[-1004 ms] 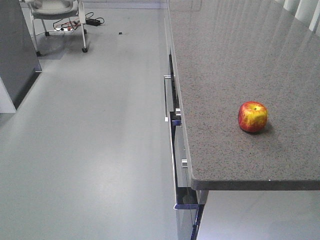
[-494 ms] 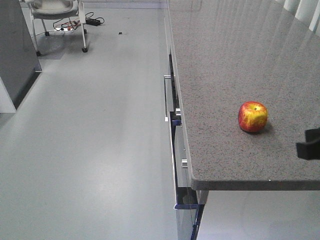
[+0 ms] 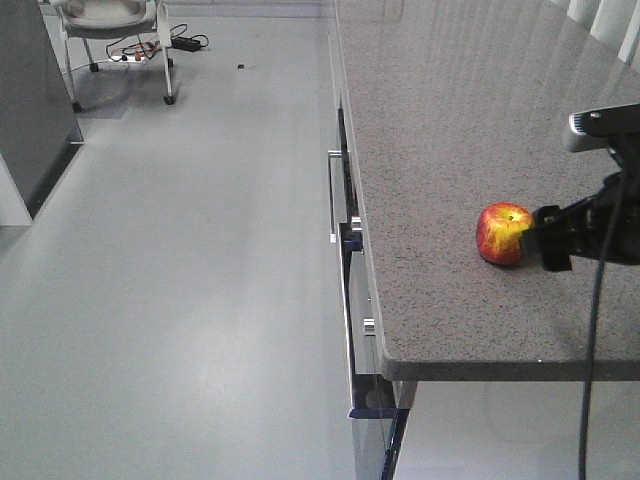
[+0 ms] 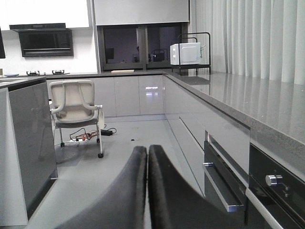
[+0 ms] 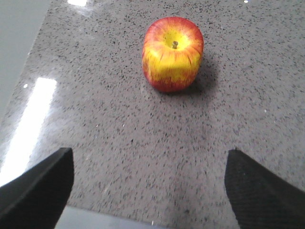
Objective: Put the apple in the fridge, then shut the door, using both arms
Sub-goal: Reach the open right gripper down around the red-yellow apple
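The apple, red with yellow patches, stands on the speckled grey countertop near its front edge. My right gripper reaches in from the right, just beside the apple. In the right wrist view the apple lies ahead of my right gripper. The jaws stand wide open and empty, a short way back from it. My left gripper is shut and empty, held in the air facing out across the kitchen. It does not show in the front view. The fridge and its door are out of view.
Drawers with metal handles run under the counter's left edge. A dark grey panel stands at far left. A wheeled chair and floor cables are at the back. A microwave sits on the far counter.
My right arm has come in from the right edge and moved left and down, ending close beside the apple. The apple has not moved.
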Controlling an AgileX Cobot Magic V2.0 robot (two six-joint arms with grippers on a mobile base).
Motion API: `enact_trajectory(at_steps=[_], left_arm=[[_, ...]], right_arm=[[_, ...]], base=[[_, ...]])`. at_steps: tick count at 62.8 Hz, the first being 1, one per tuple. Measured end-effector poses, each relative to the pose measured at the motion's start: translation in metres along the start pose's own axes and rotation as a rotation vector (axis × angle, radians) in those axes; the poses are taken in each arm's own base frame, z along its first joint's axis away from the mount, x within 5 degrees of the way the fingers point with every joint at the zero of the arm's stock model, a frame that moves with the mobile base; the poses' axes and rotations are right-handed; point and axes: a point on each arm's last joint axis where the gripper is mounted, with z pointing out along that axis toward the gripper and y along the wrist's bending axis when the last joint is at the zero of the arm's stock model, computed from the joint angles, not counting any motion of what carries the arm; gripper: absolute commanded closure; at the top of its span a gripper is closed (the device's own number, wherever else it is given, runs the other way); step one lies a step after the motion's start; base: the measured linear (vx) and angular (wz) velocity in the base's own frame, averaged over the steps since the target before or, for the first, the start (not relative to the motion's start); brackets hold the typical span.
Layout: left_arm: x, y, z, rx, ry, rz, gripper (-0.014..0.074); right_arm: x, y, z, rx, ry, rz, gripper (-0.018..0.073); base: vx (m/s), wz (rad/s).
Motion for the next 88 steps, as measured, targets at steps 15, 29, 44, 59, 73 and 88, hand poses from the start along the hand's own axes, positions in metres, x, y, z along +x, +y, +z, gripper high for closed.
enact_trajectory(at_steps=[15, 29, 44, 59, 73, 88], left_arm=[[0.0, 0.0, 0.0, 0.0, 0.0, 0.0, 0.0603], [0.0, 0.0, 0.0, 0.0, 0.0, 0.0, 0.0603], [0.0, 0.0, 0.0, 0.0, 0.0, 0.0, 0.0603], [0.0, 0.0, 0.0, 0.0, 0.0, 0.0, 0.0603], [0.0, 0.0, 0.0, 0.0, 0.0, 0.0, 0.0603], [0.0, 0.0, 0.0, 0.0, 0.0, 0.0, 0.0603]], right_arm=[[-0.027, -0.007, 0.041, 0.019, 0.053, -0.029, -0.0057], [-0.047, -0.013, 0.078, 0.038, 0.085, -0.058, -0.0048], [-0.055, -0.016, 0.115, 0.038, 0.127, -0.067, -0.0041], [-0.049, -0.017, 0.151, 0.044, 0.149, -0.089, -0.0022], [-0.049, -0.017, 0.163, 0.047, 0.121, -0.089, 0.0114], [-0.05, -0.017, 0.16, 0.049, 0.109, -0.085, 0.0199]], base=[[0.0, 0.0], [0.0, 0.0], [0.0, 0.0], [0.0, 0.0], [0.0, 0.0], [0.0, 0.0]])
